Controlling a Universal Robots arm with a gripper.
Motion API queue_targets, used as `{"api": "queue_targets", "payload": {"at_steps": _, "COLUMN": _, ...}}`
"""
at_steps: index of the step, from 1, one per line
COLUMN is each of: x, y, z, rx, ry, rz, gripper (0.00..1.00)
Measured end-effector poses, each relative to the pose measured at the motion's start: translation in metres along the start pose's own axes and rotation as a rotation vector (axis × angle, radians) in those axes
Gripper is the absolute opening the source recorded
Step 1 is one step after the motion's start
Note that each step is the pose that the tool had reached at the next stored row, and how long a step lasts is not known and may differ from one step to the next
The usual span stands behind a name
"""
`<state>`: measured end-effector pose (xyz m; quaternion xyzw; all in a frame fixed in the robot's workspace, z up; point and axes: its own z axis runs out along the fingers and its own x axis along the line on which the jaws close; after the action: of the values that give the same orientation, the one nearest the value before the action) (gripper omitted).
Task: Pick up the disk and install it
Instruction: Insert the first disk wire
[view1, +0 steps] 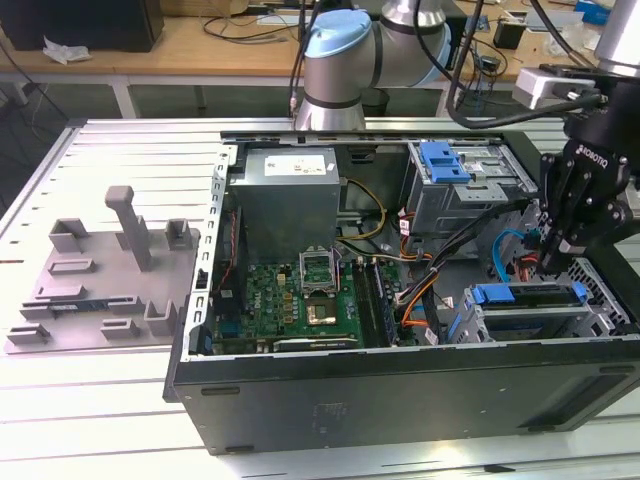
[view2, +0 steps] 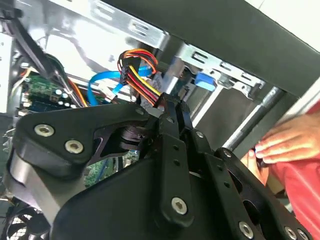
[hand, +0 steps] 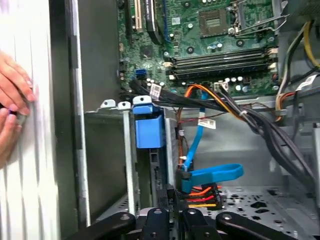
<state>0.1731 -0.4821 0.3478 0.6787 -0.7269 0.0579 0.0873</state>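
The disk stood on edge in the low bay at the front corner of the open computer case, on the exterior view's right. Its blue carrier framed it, and the carrier's tab pointed toward the motherboard. It looked already seated in the bay rather than loose.

I judged it rigid and dense for its size. The bare metal faces were probably slick, and the drive would take a knock badly. The safer hold seemed to be across the long plastic edges of the carrier, away from the labelled face and the connector end.

The gripper hung directly above the bay, close to the disk. In the second wrist view its fingers were drawn together, apparently with a cable between them. Their tips sat just beside the red, orange and yellow power leads and the blue data cable.

Further back stood the grey drive cage with its own blue bracket. A person's hand rested outside the case wall. The case sat on a slatted metal surface, well apart from a grey moulded fixture.
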Motion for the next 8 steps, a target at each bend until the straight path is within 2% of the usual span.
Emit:
{"api": "queue_targets", "payload": {"at_steps": 1, "x": 0.0004, "y": 0.0, "z": 0.0001, "rx": 0.0038, "ry": -0.0305, "rz": -0.016, "gripper": 0.17}}
{"api": "queue_targets", "payload": {"at_steps": 2, "x": 0.0008, "y": 0.0, "z": 0.0002, "rx": 0.0057, "ry": -0.0419, "rz": -0.022, "gripper": 0.17}}
{"api": "queue_targets", "payload": {"at_steps": 5, "x": 0.0026, "y": -0.0001, "z": 0.0003, "rx": 0.0098, "ry": -0.0611, "rz": -0.032, "gripper": 0.17}}
{"api": "queue_targets", "payload": {"at_steps": 8, "x": 0.0069, "y": 0.0, "z": 0.0009, "rx": 0.012, "ry": -0.0718, "rz": -0.036, "gripper": 0.17}}
